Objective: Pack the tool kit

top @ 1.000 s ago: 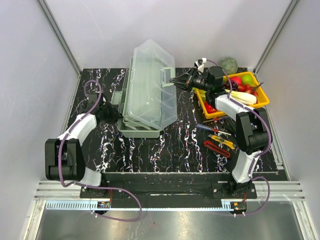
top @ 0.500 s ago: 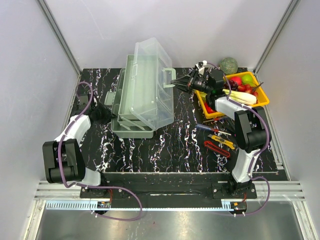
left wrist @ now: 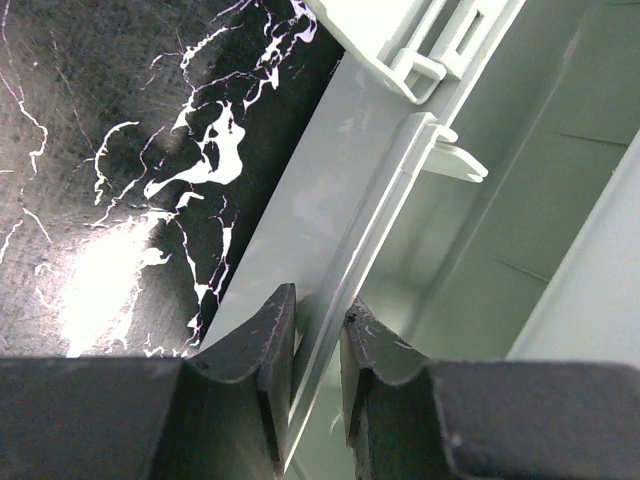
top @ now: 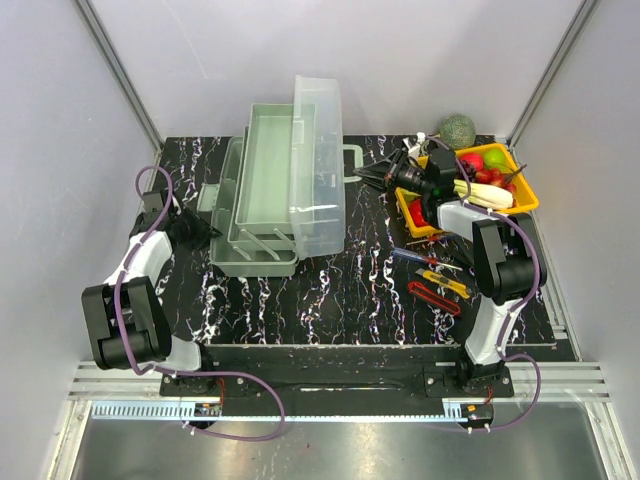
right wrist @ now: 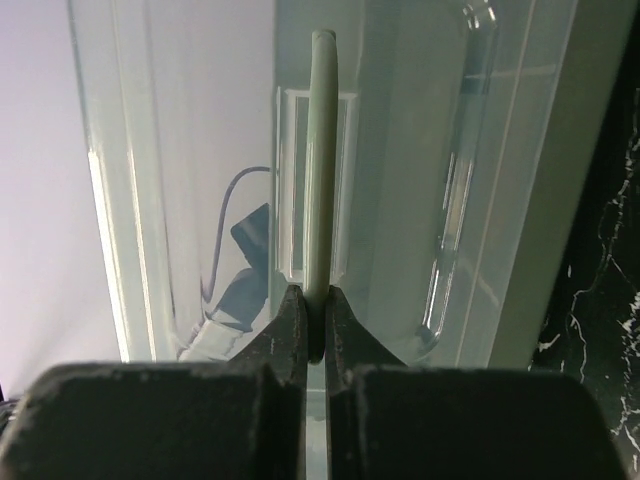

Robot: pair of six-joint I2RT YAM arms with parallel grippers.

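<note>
The pale grey-green toolbox (top: 262, 200) stands open at the back left, its tiered trays fanned out to the right. Its clear lid (top: 318, 170) stands nearly upright. My left gripper (top: 207, 232) is at the box's left side, shut on the thin rim of the toolbox (left wrist: 350, 250), one finger on each side. My right gripper (top: 368, 177) is shut on the lid's pale green handle (right wrist: 320, 180), which also shows in the top view (top: 352, 160). A red utility knife (top: 433, 297), a yellow utility knife (top: 445, 283) and a screwdriver (top: 420, 258) lie on the table at the right. No hammer shows.
An orange-yellow tray (top: 525, 200) of fruit and vegetables stands at the back right, just behind my right arm. A round green melon (top: 458, 130) lies behind it. The table top is black marble pattern, with grey walls on three sides.
The lid has swung up and over to the right, and the trays have fanned out rightwards. My left gripper moved left with the rim; my right gripper moved right with the handle.
</note>
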